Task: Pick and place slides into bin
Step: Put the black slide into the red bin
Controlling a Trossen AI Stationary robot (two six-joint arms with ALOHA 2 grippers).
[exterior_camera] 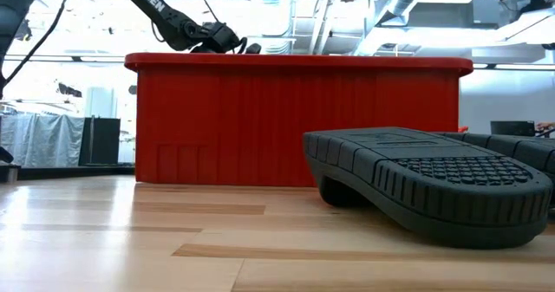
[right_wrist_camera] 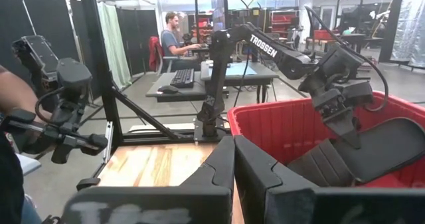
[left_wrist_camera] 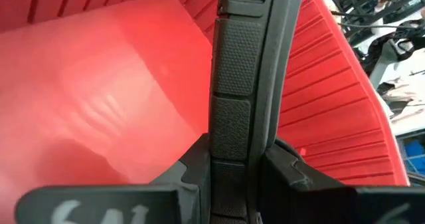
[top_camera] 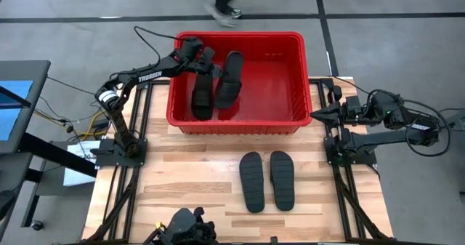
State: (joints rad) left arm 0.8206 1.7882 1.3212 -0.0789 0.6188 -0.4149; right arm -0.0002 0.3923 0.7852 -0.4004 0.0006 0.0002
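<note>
The red bin [top_camera: 290, 121] stands at the far middle of the table. My left gripper [top_camera: 200, 62] reaches into it from the far left and is shut on a black slide [top_camera: 202, 96], which also shows in the right wrist view [right_wrist_camera: 325, 163]. A second slide [top_camera: 230, 78] lies inside the bin beside it. Two more slides [top_camera: 251, 181] [top_camera: 282, 178] lie side by side on the table in front of the bin, ribbed soles up. My right gripper [top_camera: 314, 115] waits, shut and empty, by the bin's right near corner. My left gripper pinches the slide's far end [left_wrist_camera: 231, 127] between its two fingers [left_wrist_camera: 292, 167], which slant down from the bin's far left. The slide runs across the line of the fingers and slopes down toward the bin's near wall. I cannot tell whether its lower end touches the bin's floor.
The bin's right half [top_camera: 272, 85] holds nothing. In the low view the bin's near wall [exterior_camera: 260, 119] rises behind the nearest slide [exterior_camera: 434, 188]. A person's foot [top_camera: 227, 11] shows on the floor beyond the bin, and a person sits at a desk [right_wrist_camera: 174, 34] in the room.
</note>
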